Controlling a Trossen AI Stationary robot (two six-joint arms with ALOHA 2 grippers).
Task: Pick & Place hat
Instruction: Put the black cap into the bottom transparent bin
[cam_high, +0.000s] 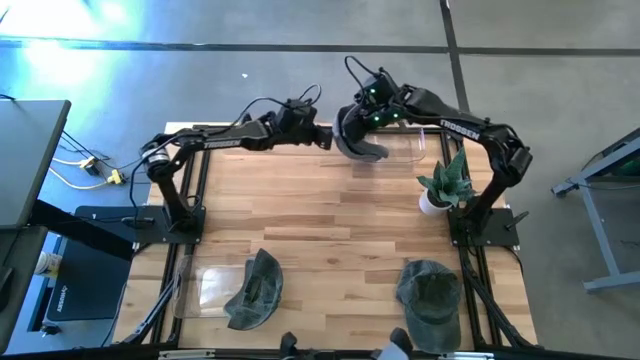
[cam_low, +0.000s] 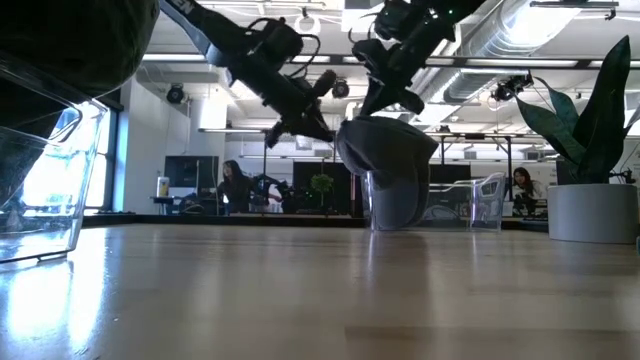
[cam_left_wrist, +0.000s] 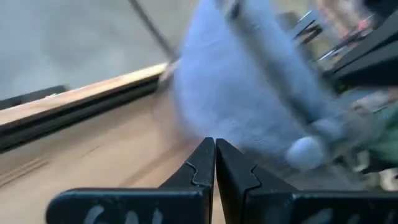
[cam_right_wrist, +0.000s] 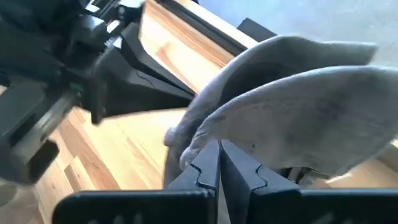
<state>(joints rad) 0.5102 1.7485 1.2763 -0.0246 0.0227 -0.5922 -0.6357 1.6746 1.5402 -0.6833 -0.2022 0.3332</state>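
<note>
Two spare caps (cam_high: 258, 290) near the front edge were left alone while the grey hat (cam_high: 358, 140) was held aloft at the far edge, pinched by the right gripper (cam_right_wrist: 219, 155) (left gripper (cam_left_wrist: 215, 152) closed, empty, alongside), so slippage or a collision was judged possible.

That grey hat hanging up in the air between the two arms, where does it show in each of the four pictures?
High view: grey hat at top centre, held by the right tool.
Low view: hat centre, hanging above the table.
Left wrist view: hat blurred, filling the middle.
Right wrist view: hat at right, pinched in the fingers.
Shared landmark: the potted plant, at right in the low view.
</note>
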